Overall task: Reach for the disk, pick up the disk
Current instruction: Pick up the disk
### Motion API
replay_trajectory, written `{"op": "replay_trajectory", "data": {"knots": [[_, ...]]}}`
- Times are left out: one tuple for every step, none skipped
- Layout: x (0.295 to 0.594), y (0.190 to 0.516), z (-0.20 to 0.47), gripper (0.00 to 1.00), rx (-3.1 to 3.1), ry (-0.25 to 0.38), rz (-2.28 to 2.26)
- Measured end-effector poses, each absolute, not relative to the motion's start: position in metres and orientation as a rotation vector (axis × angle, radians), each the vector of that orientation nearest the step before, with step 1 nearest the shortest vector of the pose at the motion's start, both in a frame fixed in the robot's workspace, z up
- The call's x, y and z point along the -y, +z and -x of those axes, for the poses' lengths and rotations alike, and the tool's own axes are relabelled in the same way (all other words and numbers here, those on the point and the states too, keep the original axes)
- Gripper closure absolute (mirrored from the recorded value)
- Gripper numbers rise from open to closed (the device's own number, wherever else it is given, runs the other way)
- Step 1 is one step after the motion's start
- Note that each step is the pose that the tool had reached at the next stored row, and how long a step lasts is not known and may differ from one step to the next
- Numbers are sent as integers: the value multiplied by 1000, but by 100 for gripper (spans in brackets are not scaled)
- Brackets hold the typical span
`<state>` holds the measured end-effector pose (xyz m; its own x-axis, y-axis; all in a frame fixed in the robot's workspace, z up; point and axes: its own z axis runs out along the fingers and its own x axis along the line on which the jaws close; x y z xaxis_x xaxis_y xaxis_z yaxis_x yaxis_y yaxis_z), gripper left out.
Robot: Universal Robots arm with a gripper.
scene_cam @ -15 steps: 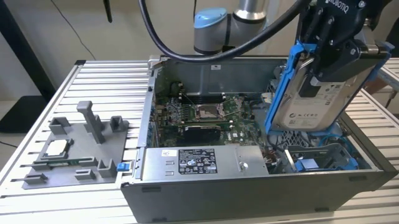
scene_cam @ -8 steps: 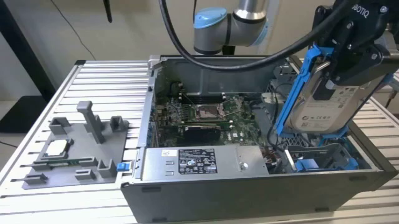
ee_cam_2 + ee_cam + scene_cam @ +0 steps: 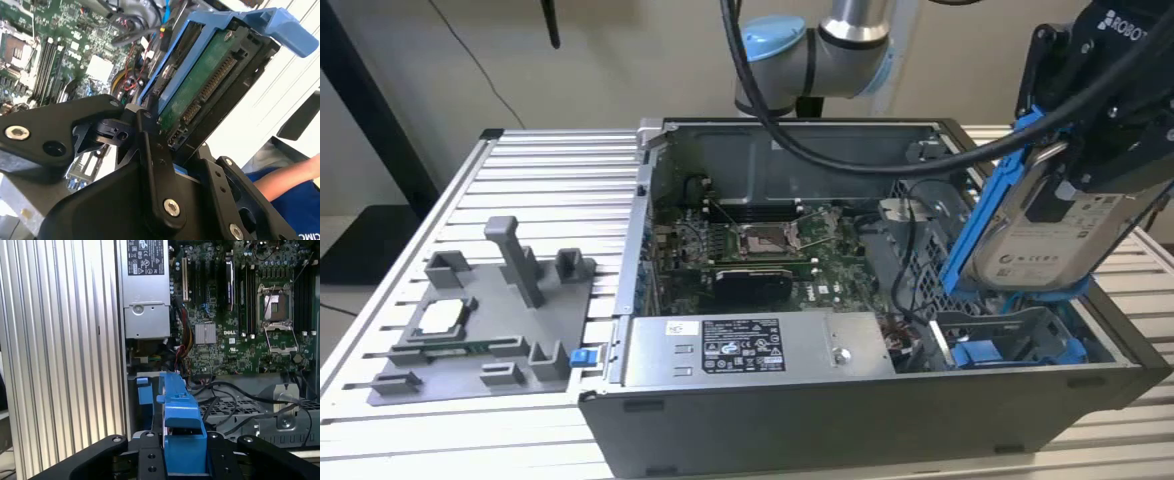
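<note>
Here, in the exterior view, we see the hand (image 3: 1067, 215) clamped on the disk (image 3: 1041, 250), which hangs tilted in the air above the drive bay at the exterior view's right end of the open computer case (image 3: 854, 430). The case sits on the ribbed worktop (image 3: 520, 200), and a grey fixture tray (image 3: 487, 330) lies well apart on the exterior view's left.

In the second wrist view, we see the black fingers (image 3: 150, 150) closed on the disk (image 3: 205, 75), its green circuit board and connector showing inside the blue bracket.

In the first wrist view, we look past the disk's blue bracket (image 3: 182, 420) between the fingers (image 3: 150, 460), down onto the motherboard (image 3: 240, 315) and the power supply (image 3: 146, 285).
</note>
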<state>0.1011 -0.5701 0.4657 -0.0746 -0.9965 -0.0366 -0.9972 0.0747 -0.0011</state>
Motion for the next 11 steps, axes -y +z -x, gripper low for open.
{"op": "replay_trajectory", "data": {"knots": [[570, 465, -104, 100, -2282, 38, 2118], [570, 464, -106, 100, -2282, 38, 2118], [570, 463, -108, 100, -2282, 38, 2118], [570, 463, -110, 100, -2282, 38, 2118], [570, 462, -111, 100, -2282, 37, 2118], [570, 461, -113, 100, -2282, 37, 2118], [570, 460, -115, 100, -2283, 38, 2118], [570, 459, -116, 100, -2282, 38, 2118], [570, 458, -117, 100, -2282, 37, 2118], [571, 457, -117, 100, -2283, 38, 2118], [571, 456, -117, 100, -2283, 37, 2117]]}}
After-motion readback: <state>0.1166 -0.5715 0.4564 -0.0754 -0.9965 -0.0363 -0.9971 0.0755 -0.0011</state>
